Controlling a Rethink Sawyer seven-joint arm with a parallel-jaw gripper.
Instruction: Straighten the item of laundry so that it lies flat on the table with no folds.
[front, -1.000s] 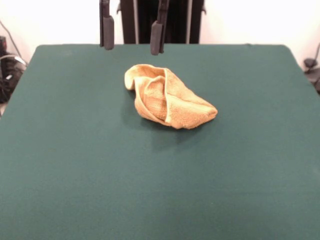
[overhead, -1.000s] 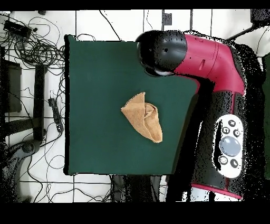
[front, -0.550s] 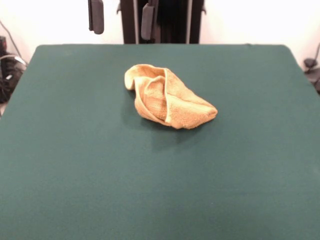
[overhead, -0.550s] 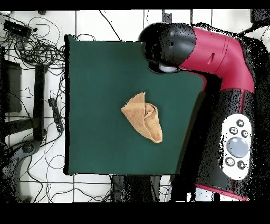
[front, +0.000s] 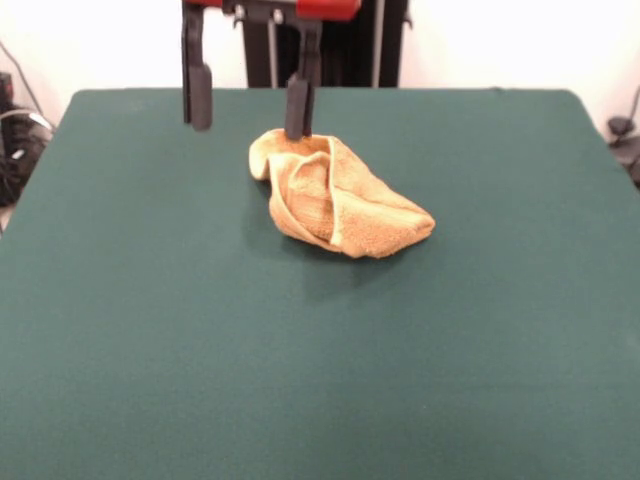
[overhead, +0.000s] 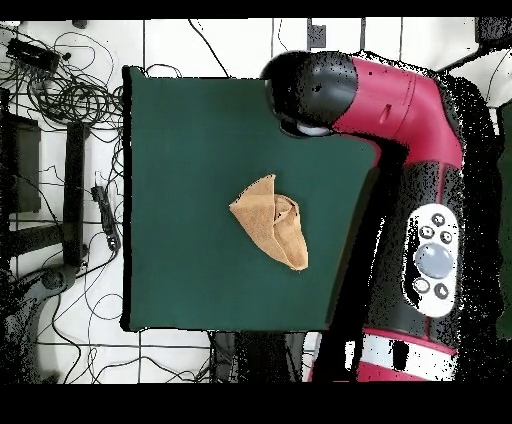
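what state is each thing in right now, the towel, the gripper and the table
small golden yellow-orange terry-cloth towel: crumpled in a folded heap near the table's middle, not flat
black two-fingered gripper: open, fingers spread wide, empty, held above the table, clear of the towel
large dark green felt-topped table: bears only the towel

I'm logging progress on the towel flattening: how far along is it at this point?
Nothing looks done: the towel lies bunched and folded over itself near the middle of the table. In hand: the gripper is open above the table, both of its fingers clear of the towel; nothing is gripped. Left: grasp an edge, spread it flat, remove every fold.
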